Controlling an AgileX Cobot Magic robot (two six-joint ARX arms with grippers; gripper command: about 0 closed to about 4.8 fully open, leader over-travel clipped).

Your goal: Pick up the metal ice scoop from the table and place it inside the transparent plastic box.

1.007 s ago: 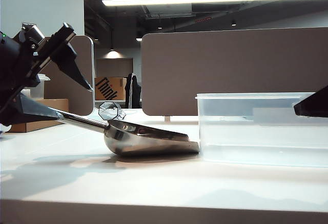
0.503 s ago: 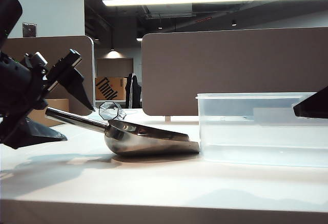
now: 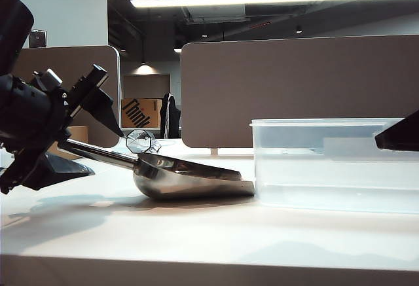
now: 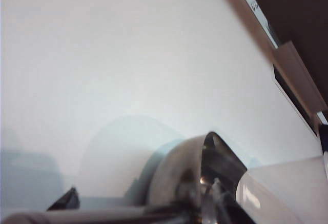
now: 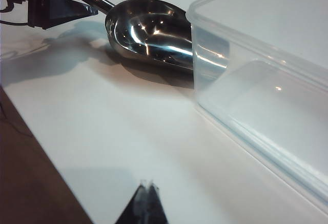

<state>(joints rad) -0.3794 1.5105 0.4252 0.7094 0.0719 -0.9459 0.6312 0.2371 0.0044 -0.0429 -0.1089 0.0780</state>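
- Steel ice scoop (image 3: 186, 177) is lying on the white tabletop (image 3: 196, 233), its long axis running left to right, handle angling up leftward, open front edge pointing right, just beside the transparent plastic box (image 3: 334, 161).
- Left claw (image 3: 77, 141) is straddling the handle end, fingers spread apart.
- Right claw (image 5: 146, 196) is hanging near the box, fingertips together.
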